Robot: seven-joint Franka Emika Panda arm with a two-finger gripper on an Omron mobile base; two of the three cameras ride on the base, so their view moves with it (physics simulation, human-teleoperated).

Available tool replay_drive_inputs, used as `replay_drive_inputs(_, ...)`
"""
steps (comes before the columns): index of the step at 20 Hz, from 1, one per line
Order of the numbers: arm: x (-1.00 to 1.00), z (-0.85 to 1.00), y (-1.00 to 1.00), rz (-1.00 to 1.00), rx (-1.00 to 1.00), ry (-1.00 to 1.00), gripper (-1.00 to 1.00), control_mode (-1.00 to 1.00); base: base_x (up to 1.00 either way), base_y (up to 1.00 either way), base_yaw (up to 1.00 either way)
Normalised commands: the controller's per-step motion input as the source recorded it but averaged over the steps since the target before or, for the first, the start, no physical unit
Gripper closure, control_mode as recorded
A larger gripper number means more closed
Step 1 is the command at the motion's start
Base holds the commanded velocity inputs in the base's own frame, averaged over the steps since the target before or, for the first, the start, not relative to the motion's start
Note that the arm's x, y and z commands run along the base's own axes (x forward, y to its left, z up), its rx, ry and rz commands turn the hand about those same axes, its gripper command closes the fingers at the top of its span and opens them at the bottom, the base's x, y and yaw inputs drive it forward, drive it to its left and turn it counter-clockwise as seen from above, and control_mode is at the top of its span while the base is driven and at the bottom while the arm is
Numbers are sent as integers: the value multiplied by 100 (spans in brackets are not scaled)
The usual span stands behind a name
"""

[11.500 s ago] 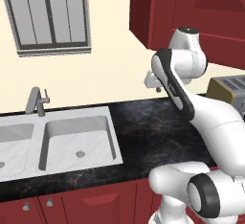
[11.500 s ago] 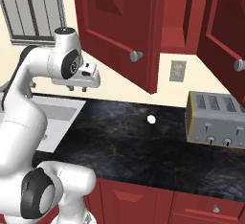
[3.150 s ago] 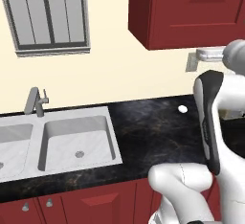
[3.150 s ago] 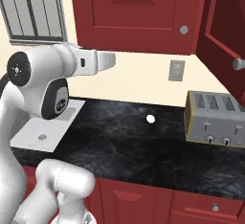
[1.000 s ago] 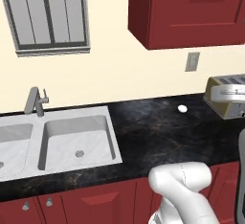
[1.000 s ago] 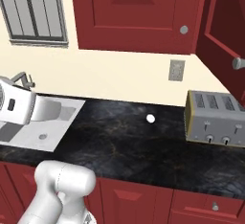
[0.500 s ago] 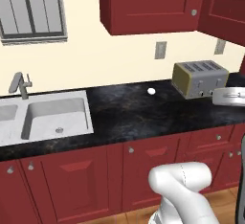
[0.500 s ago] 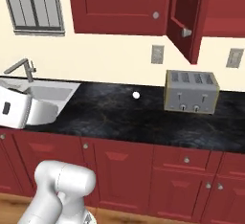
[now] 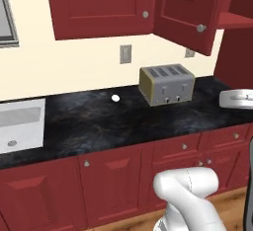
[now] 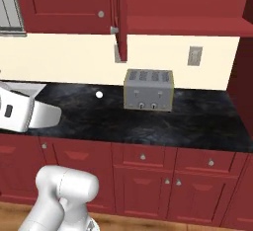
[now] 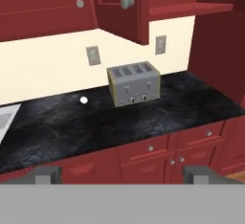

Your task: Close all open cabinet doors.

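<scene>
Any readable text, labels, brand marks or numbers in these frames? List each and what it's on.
None: no readable text in any view.
Toaster: no brand mark; its front shows just small round controls, no lettering legible.
Wall outlets: blank plates.
Cabinet doors: plain panels with grey knobs, no labels.
White robot arm link: one small dark mark, too small to read.

Counter: black stone worktop (image 9: 99, 121).
Toaster: silver four-slot toaster (image 9: 166, 84), standing near back wall.
Ball: small white ball (image 9: 115, 97), left of toaster, apart.
</scene>
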Motion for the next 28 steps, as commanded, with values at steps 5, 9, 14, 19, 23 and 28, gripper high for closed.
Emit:
replay_drive_inputs(5, 0, 0, 0, 0, 0, 0, -100, 100, 11, -71, -2)
replay_drive_inputs(9, 0, 0, 0, 0, 0, 0, -100, 100, 35, -52, 0)
replay_drive_inputs(14, 0, 0, 0, 0, 0, 0, -100, 100, 58, -37, 5)
replay_drive_inputs(19, 0, 0, 0, 0, 0, 0, -100, 100, 55, -50, 7)
replay_drive_inputs(23, 0, 0, 0, 0, 0, 0, -100, 100, 46, -51, 8)
replay_drive_inputs(28, 0, 0, 0, 0, 0, 0, -100, 100, 41, -44, 11)
